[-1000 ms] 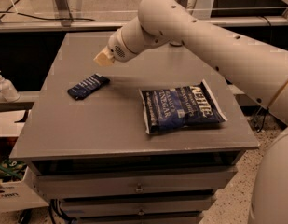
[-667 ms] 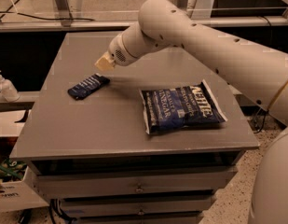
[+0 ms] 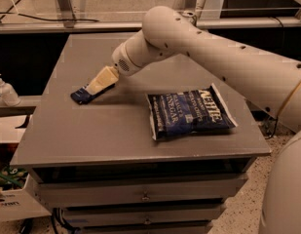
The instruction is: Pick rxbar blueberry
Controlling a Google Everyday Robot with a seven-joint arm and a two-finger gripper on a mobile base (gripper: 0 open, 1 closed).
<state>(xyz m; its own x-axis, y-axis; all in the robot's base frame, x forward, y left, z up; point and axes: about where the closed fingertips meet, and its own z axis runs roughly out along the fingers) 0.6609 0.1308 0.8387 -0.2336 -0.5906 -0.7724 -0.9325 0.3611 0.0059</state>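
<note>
We see the gripper [image 3: 95, 87] at the snack bar [image 3: 80, 96], nine o'clock on the counter [image 3: 116, 130]; its hold we cannot tell, bar not yet lifted.

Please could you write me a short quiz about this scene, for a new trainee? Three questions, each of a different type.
1. True or false: the tool hangs over the chip bag.
2. In the picture, the rxbar blueberry lies where from the chip bag? A) right B) left C) on top
3. Fill in: both packets lie on the grey ____.
Key: 1 false, the tool is down at the rxbar blueberry; 2 B; 3 table.
</note>
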